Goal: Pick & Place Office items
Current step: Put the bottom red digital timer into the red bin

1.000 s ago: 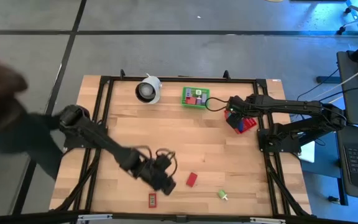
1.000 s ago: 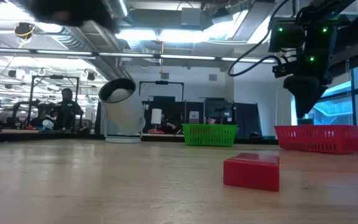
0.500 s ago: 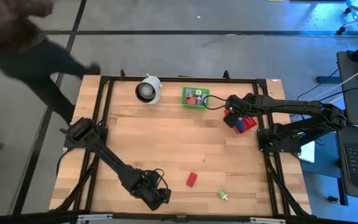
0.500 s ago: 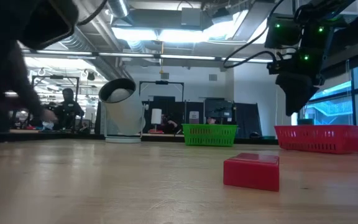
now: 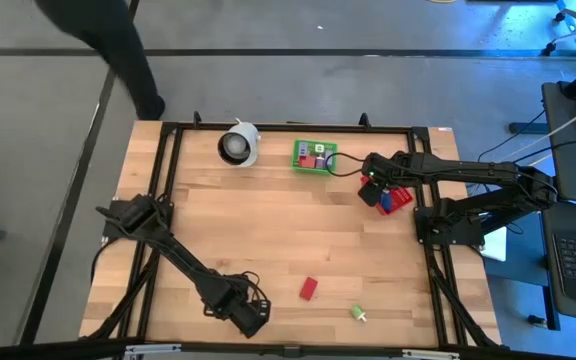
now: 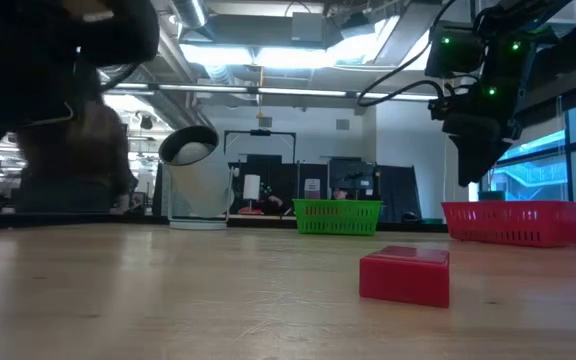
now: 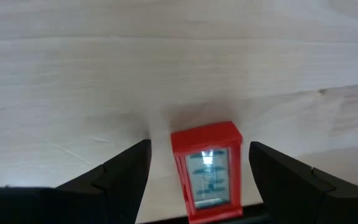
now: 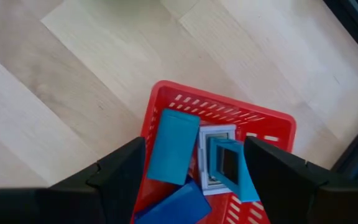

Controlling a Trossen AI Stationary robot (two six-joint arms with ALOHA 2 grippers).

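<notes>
left gripper low, jaws astride red packet

Nothing here can be read. The small red packet between the left arm's fingers has a pale label window with faint teal marks, too blurred to make out as words. The items in the red basket show no lettering that I can tell.
</notes>
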